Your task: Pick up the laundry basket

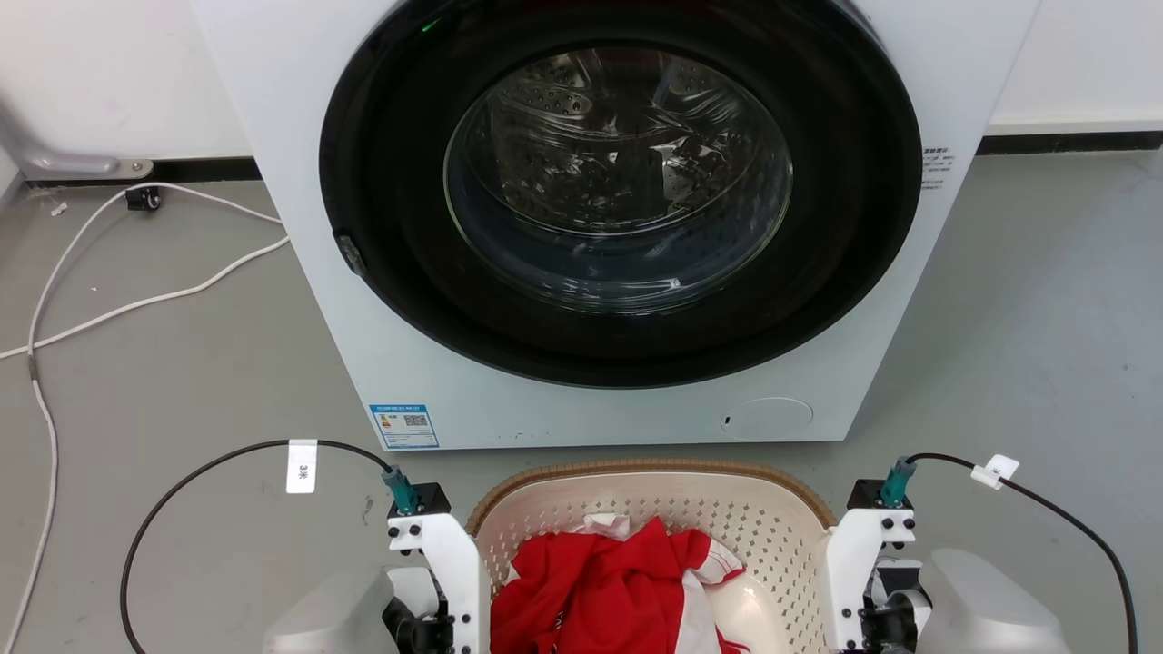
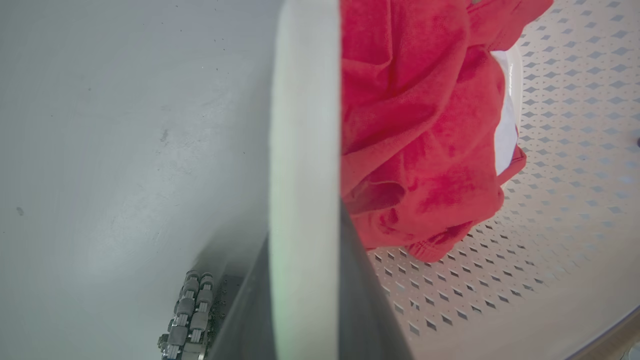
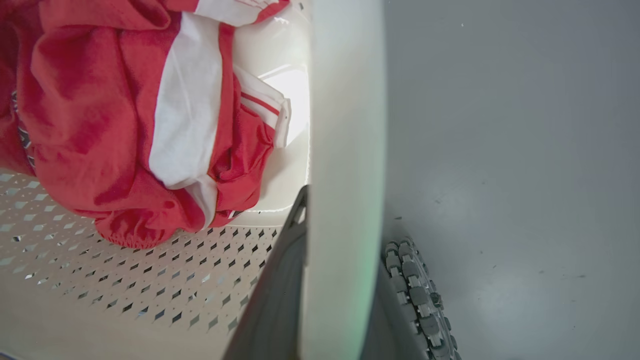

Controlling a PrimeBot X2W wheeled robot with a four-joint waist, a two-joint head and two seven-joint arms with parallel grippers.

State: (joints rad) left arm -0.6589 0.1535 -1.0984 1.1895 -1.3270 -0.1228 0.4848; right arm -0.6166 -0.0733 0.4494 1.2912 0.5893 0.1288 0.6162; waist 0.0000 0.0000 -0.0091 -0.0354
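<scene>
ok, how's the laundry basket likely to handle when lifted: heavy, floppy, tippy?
Probably light: the laundry basket has perforated plastic walls and holds just a small heap of red clothes. Walls may flex slightly. The loose heap could slide on the smooth bottom, tilting it.

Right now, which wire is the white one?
The white cable lying on the floor, left of the washing machine. The left black cable and right black cable plug into the robot's arms.

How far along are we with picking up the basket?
Done: the approach to the cream perforated laundry basket. In hand: left gripper and right gripper each clamp a white side handle. Left: the lift; whether it has cleared the grey floor cannot be told.
</scene>
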